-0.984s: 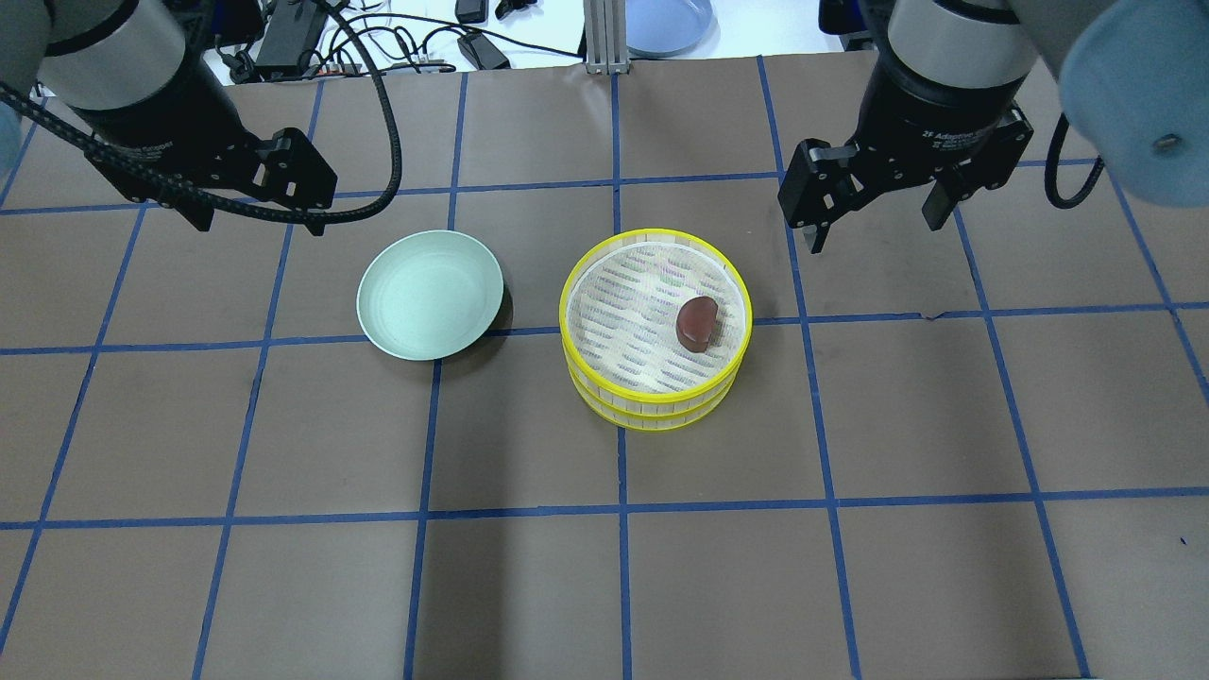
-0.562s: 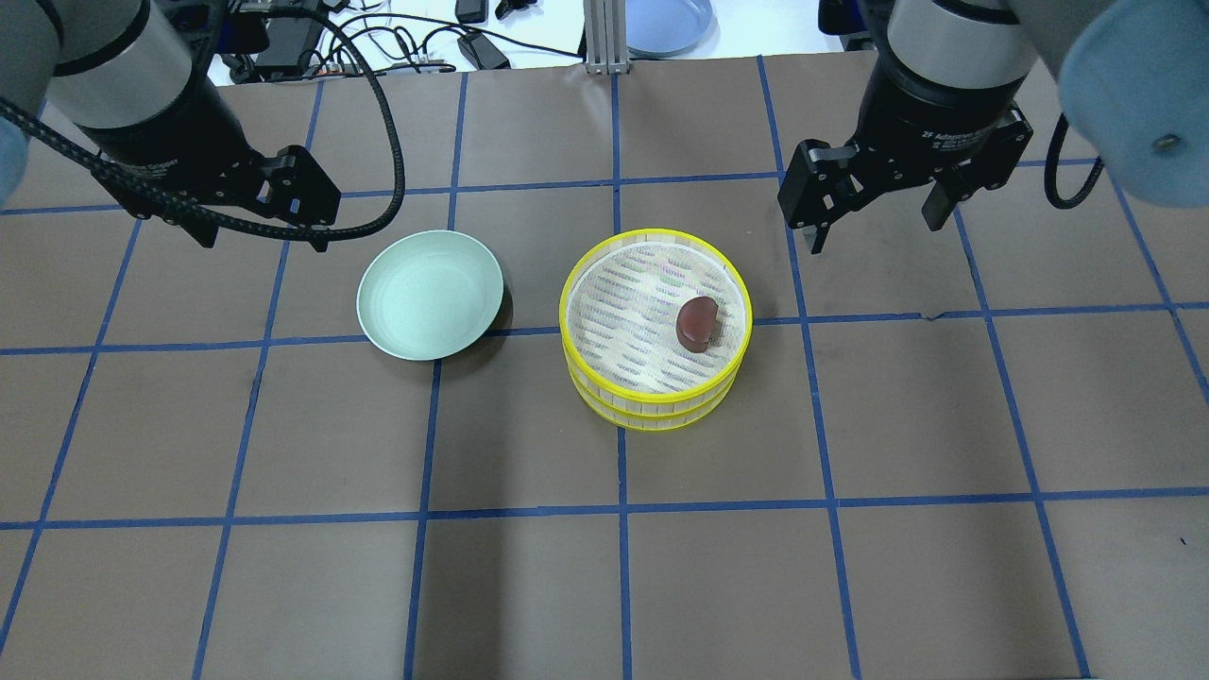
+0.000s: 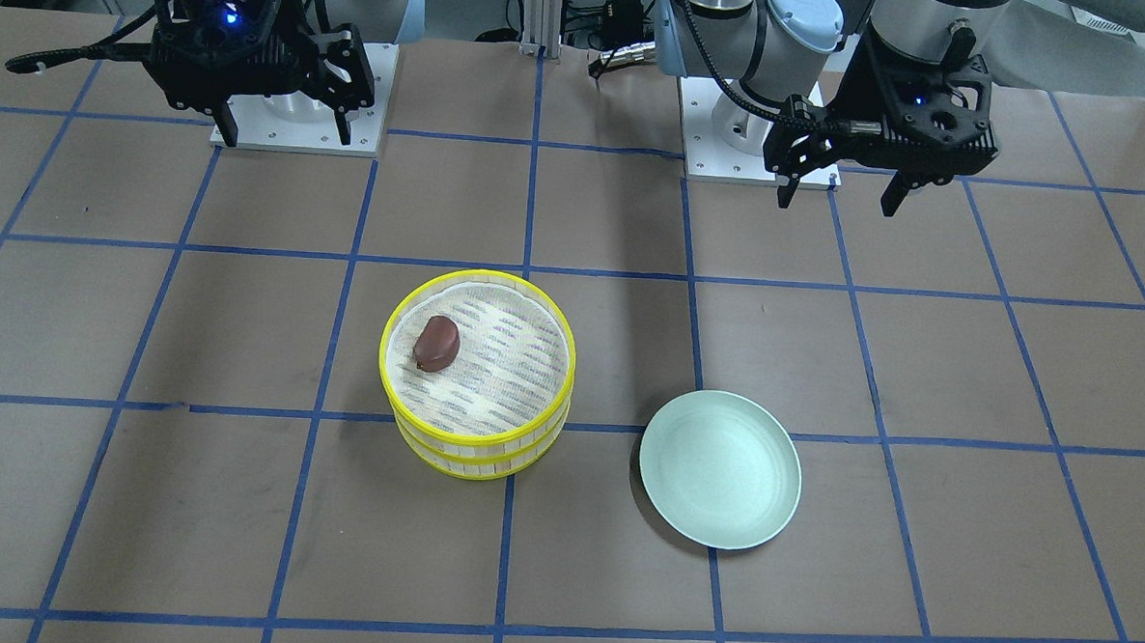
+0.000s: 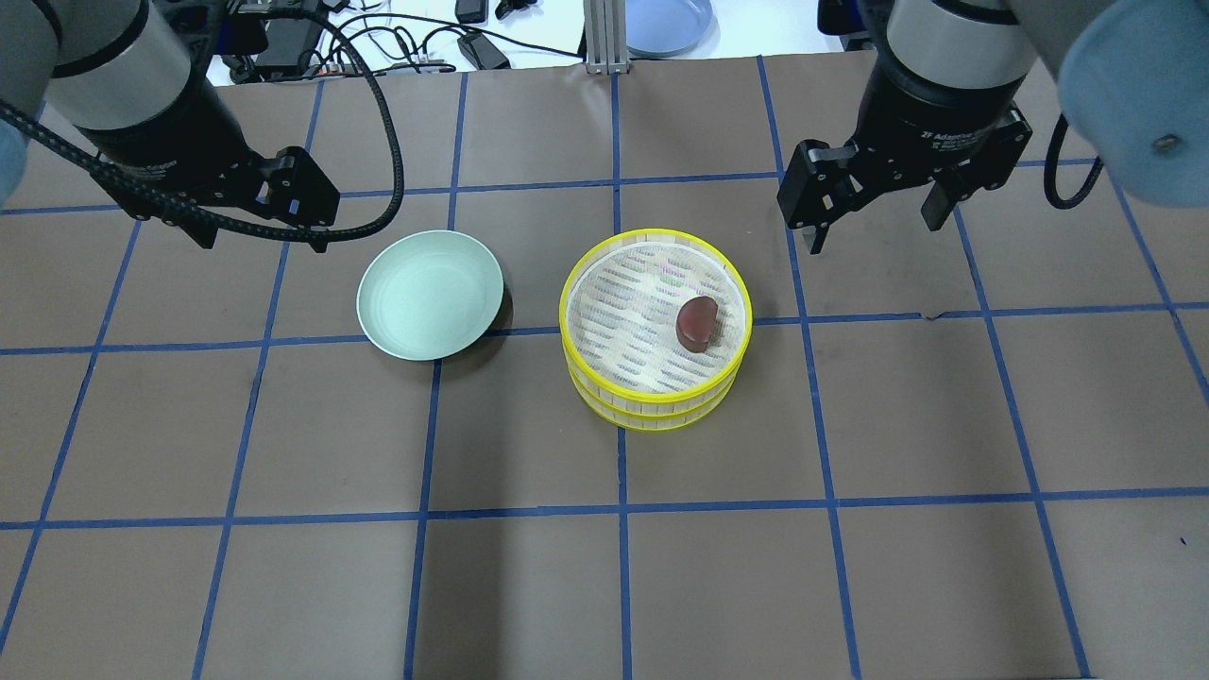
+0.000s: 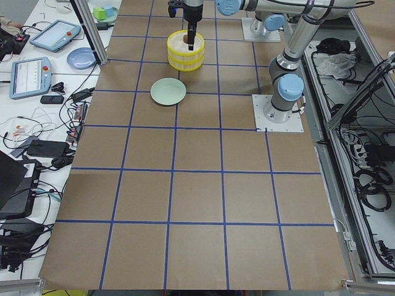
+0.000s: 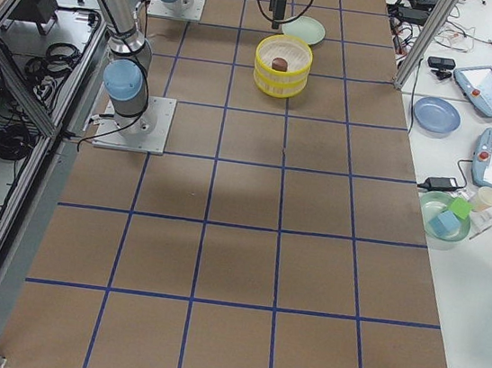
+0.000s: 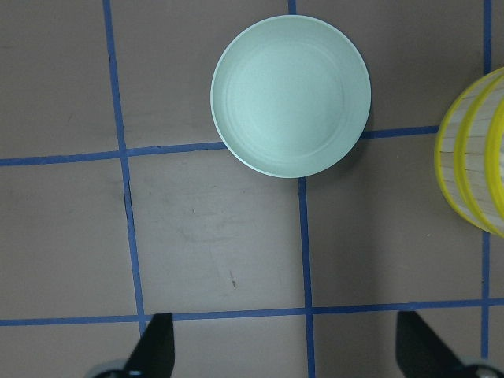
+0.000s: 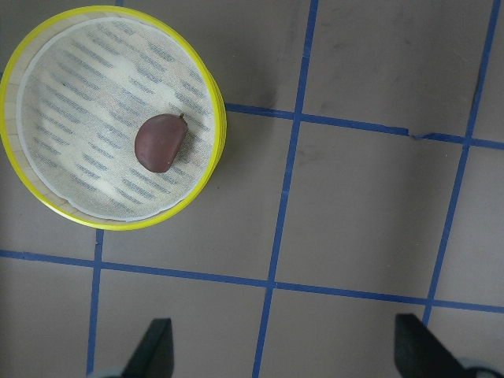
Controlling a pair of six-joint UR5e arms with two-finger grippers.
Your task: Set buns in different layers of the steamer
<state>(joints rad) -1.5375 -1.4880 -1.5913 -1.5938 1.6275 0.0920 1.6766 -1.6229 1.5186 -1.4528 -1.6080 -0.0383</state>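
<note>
A dark reddish-brown glossy bun (image 4: 697, 324) lies on the striped liner of the upper of two stacked yellow-rimmed steamer trays (image 4: 564, 312), near the rim on the robot's right. Its long axis slants away from the robot and slightly rightward. The right wrist and front views show its small pointed tip at that far end. The lower tray's inside is hidden everywhere. The left wrist view shows the pale green round plate (image 7: 290, 94) and just the trays' walls. The left claw (image 7: 287, 346) and right claw (image 8: 283, 346) hang spread wide over the brown counter (image 4: 604, 586), gripping nothing.

Bright, even light falls from above in all 6 views. The pale green plate (image 4: 430, 295) and the stacked steamer layers (image 4: 562, 316) throw short, soft shadows to their right on the matte brown table (image 4: 897, 425). The dark bun (image 4: 697, 323) carries a faint sheen. The blue joint cap (image 4: 1133, 94) at the overhead view's top right is out of focus. The 2 side views lose fine detail.
</note>
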